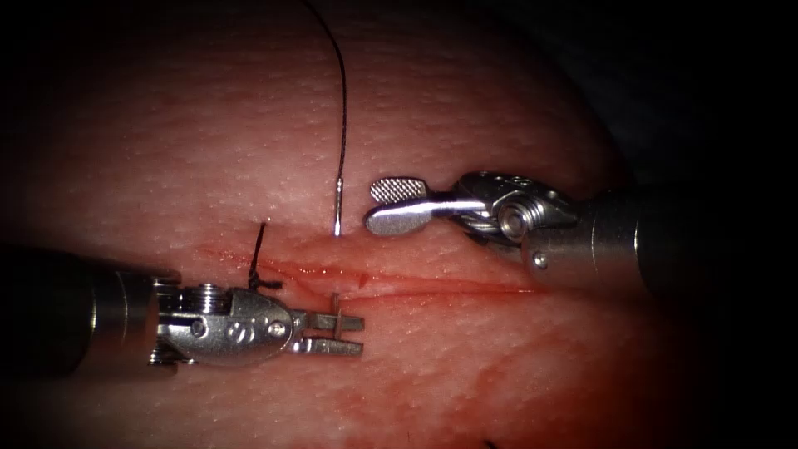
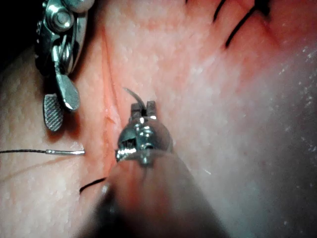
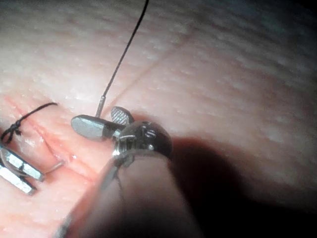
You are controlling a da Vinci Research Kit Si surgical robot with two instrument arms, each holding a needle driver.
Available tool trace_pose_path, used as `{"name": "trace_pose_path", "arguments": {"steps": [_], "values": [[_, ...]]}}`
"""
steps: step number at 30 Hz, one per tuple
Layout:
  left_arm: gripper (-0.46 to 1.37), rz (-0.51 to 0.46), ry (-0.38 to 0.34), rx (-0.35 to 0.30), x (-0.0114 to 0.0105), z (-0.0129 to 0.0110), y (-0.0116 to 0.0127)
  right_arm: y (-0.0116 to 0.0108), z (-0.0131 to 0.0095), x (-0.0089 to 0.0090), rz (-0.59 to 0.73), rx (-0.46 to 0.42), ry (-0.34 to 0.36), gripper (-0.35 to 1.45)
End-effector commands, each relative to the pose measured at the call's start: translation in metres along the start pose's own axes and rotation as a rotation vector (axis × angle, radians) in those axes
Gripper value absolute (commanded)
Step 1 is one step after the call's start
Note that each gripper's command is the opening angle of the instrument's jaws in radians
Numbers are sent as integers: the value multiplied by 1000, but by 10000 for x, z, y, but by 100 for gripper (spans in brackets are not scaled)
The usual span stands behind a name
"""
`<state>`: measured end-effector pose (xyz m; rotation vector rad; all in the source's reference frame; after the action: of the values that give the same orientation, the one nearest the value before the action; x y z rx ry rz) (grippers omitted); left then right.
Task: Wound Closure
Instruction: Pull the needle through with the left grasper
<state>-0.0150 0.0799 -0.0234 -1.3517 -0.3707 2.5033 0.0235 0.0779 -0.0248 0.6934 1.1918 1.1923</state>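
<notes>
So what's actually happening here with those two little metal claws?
It is suturing practice on pork tissue. The left tool has its jaws slightly open around the curved needle near its tip, below the cut. The needle's rear end, trailing thread, sticks out above the cut, so the needle passes through the tissue. The right tool is open, holding nothing. One knotted stitch sits leftward.

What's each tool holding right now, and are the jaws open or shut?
Left tool: slightly open around the needle near its tip end, by the cut.
Right tool: open, holding nothing, beside the needle's thread end.
</notes>
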Motion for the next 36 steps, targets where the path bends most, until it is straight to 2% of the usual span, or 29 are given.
{"name": "trace_pose_path", "arguments": {"steps": [1,9,16,36], "values": [[-35,1,0,-13,0,0,1,0,-1,0,-7,9,-1,139],[-35,-3,1,-14,1,0,4,0,-4,0,-29,-2,6,139],[-35,11,3,-16,5,-1,14,-1,-6,-2,-54,11,91,144],[-35,12,4,-17,5,-1,15,-1,-6,-2,-60,13,93,144]]}}
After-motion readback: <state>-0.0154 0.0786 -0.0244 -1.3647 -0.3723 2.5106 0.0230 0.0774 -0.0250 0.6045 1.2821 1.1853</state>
